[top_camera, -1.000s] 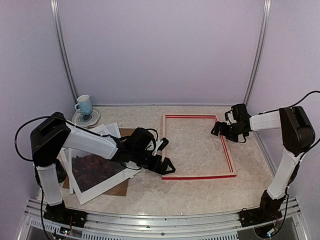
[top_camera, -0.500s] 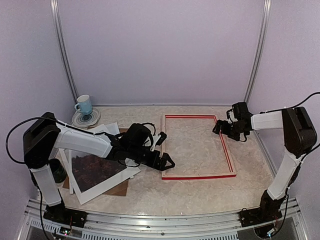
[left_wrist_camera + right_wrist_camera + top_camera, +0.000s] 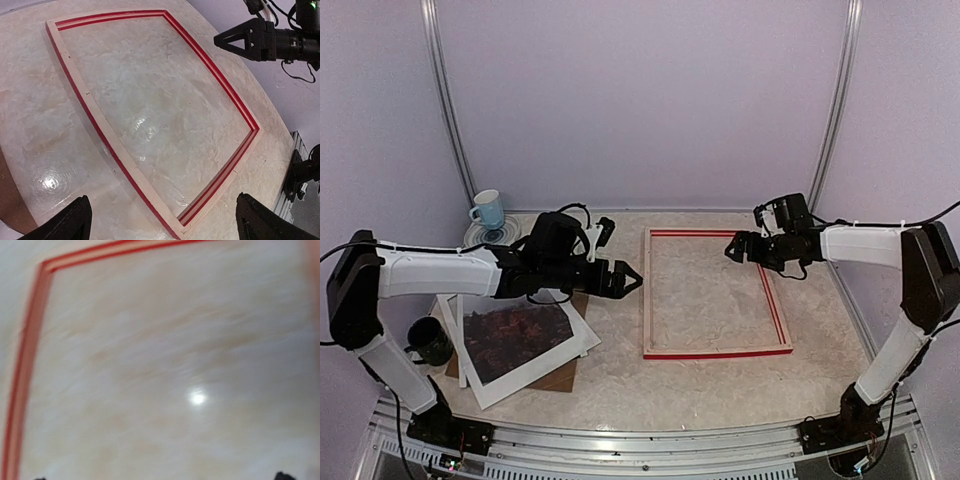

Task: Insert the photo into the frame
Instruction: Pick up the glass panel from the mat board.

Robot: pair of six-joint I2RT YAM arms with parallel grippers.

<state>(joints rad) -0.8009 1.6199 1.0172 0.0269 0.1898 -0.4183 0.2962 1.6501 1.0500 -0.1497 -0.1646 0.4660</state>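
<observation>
The frame [image 3: 715, 352] lies flat on the table right of centre, pale wood back up with red edges showing. It also shows in the left wrist view [image 3: 100, 125] and, blurred, in the right wrist view [image 3: 27, 350]. The photo [image 3: 510, 330] shows its dark red-brown landscape in a stack at the near left, with white sheets around it. My left gripper [image 3: 622, 254] is wide open and empty, hovering just left of the frame's left bar. My right gripper [image 3: 747, 232] is open and empty above the frame's far right corner.
A brown backing board [image 3: 555, 378] sticks out under the stack. A blue mug [image 3: 487, 210] stands on a saucer at the far left. A dark mug [image 3: 428, 340] stands left of the stack. Walls close in on three sides.
My left gripper has pulled back and to the left from the frame's near left corner. My right gripper has moved left over the frame's far right corner. The frame has not moved.
</observation>
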